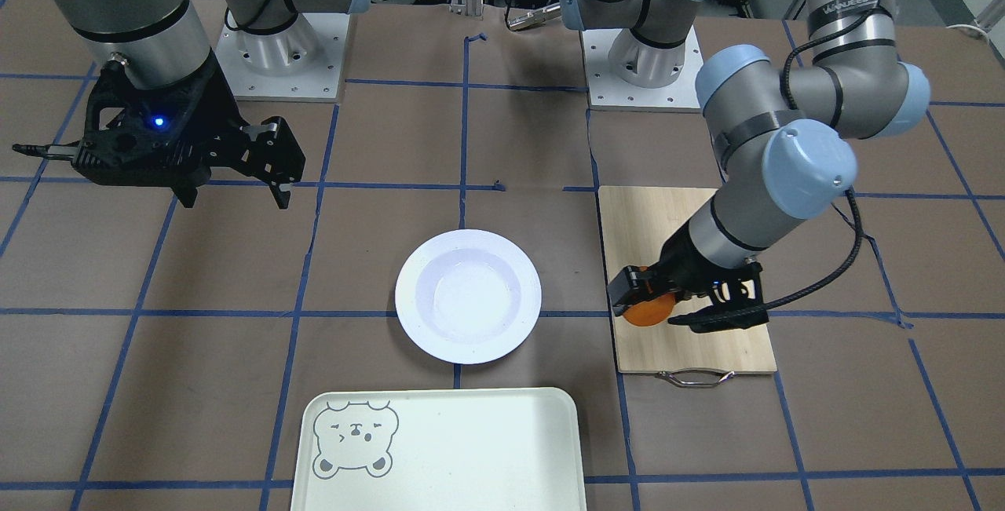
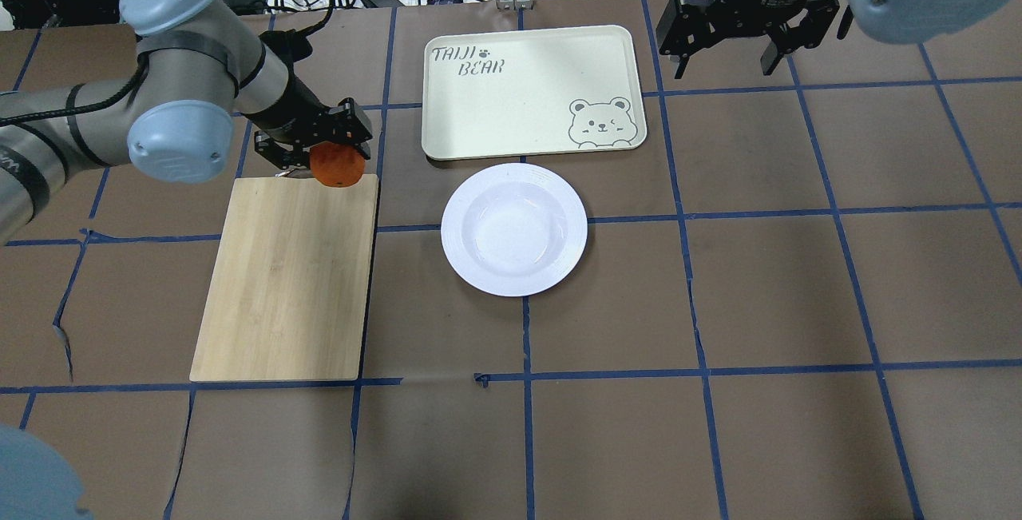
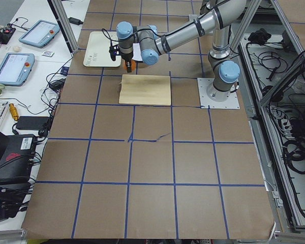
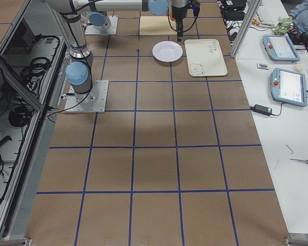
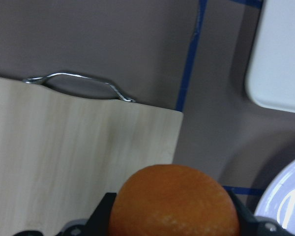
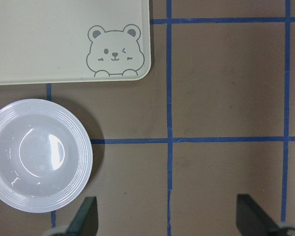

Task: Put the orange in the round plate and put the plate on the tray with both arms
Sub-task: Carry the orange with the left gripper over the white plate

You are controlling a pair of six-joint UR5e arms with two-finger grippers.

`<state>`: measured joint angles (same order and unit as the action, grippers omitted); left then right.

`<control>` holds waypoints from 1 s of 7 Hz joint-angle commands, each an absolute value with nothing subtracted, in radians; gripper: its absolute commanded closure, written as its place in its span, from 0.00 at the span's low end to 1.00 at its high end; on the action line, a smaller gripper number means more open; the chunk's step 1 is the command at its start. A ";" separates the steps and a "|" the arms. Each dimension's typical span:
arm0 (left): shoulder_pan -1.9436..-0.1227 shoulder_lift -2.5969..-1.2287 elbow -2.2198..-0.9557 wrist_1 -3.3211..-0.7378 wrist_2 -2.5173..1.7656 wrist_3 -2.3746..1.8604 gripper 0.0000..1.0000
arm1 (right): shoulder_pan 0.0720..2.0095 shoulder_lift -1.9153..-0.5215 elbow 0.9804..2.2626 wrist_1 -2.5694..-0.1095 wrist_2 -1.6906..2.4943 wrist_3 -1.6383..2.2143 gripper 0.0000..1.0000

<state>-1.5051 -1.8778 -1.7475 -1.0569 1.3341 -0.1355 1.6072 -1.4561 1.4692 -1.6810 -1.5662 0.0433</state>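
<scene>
My left gripper [image 1: 642, 303] is shut on the orange [image 1: 648, 313], which it holds over the corner of the wooden cutting board [image 1: 707, 346] nearest the plate and the handle. The orange [image 5: 174, 201] fills the bottom of the left wrist view. Mid-table, the round white plate [image 2: 514, 229] lies empty, a short way from the orange [image 2: 337, 166]. The cream tray [image 2: 527, 89] with its bear face lies just beyond the plate and holds nothing. My right gripper [image 2: 726, 65] hangs open beside the tray's right end, with nothing between its fingers.
The cutting board [image 2: 287, 280] lies on the left side and has a metal handle [image 1: 695, 377] at its far end. Brown paper with blue tape lines covers the table. Both arm bases [image 1: 640, 63] stand at the robot's edge.
</scene>
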 commanded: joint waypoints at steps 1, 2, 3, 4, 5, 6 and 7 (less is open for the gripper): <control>-1.630 -1.949 -1.746 -0.941 1.231 -0.295 0.78 | 1.603 -1.457 1.477 -1.684 -1.566 0.044 0.00; -1.685 -1.979 -1.747 -0.864 1.224 -0.349 0.77 | 1.603 -1.457 1.477 -1.684 -1.566 0.044 0.00; -1.748 -2.024 -1.749 -0.780 1.195 -0.439 0.76 | 1.603 -1.457 1.479 -1.684 -1.568 0.044 0.00; -1.779 -2.058 -1.750 -0.726 1.193 -0.509 0.75 | 1.603 -1.457 1.479 -1.684 -1.566 0.044 0.00; -1.795 -2.065 -1.750 -0.715 1.196 -0.531 0.53 | 1.603 -1.457 1.479 -1.684 -1.568 0.044 0.00; -1.799 -2.066 -1.756 -0.713 1.200 -0.529 0.31 | 1.603 -1.457 1.479 -1.684 -1.568 0.046 0.00; -1.801 -2.054 -1.762 -0.715 1.204 -0.531 0.11 | 1.603 -1.457 1.479 -1.684 -1.566 0.046 0.00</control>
<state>-1.7948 -2.0604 -1.7559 -0.7182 1.1997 -0.5244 1.6030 -1.4572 1.4787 -1.6843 -1.5673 0.0455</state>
